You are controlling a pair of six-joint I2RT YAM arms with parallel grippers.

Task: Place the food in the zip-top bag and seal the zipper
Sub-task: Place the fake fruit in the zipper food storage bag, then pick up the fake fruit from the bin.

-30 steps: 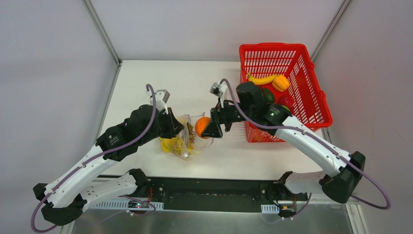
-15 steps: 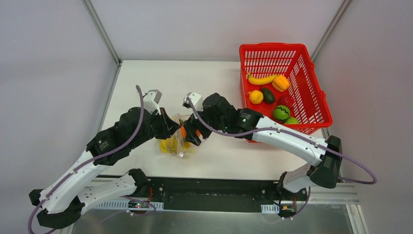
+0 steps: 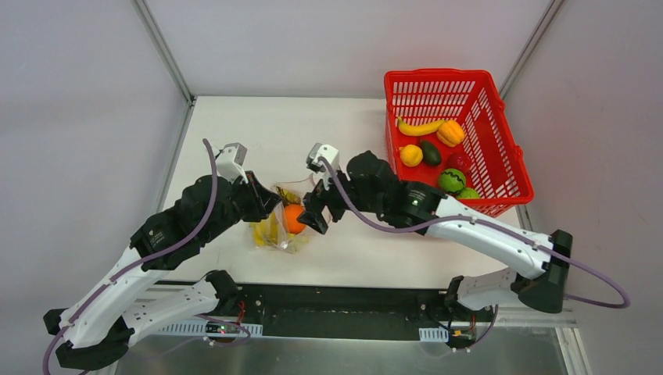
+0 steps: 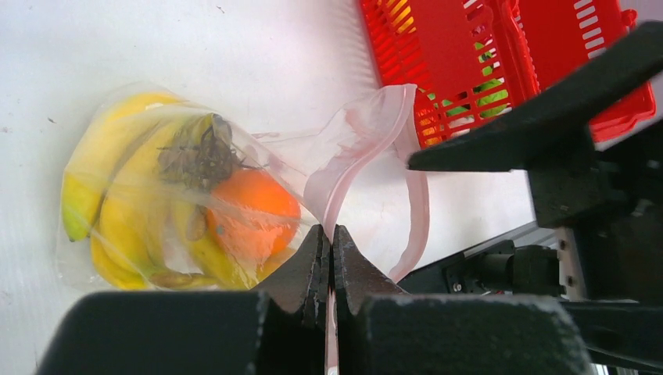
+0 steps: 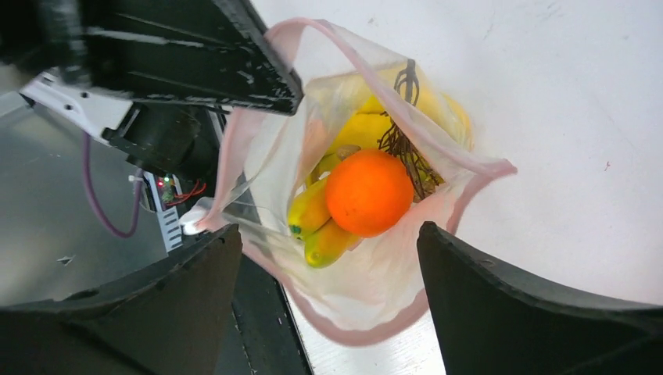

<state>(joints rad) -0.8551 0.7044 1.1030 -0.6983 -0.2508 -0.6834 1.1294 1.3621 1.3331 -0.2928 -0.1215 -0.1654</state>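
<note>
Bananas [image 5: 311, 212] half hidden behind the orange [image 5: 369, 193]; basket [image 4: 461, 55] cut off at the left wrist view's edge.

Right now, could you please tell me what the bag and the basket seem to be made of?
The bag: thin, clear, glossy plastic film; it wrinkles and the orange shows through it. The basket: stiff red plastic, likely moulded, judging by its even lattice walls.

Probably a lab — white framed enclosure [image 3: 166, 55]

Bright colours on a white table [image 3: 328, 125]
The clear zip-top bag [image 5: 367, 291] has a pale pink zipper [image 4: 423, 211]; inside, a vivid orange [image 5: 369, 193] and yellow, green-tipped bananas [image 4: 117, 215]. At two o'clock, the red lattice basket [image 3: 457, 90] holds yellow, orange and green pieces [image 3: 451, 181].
</note>
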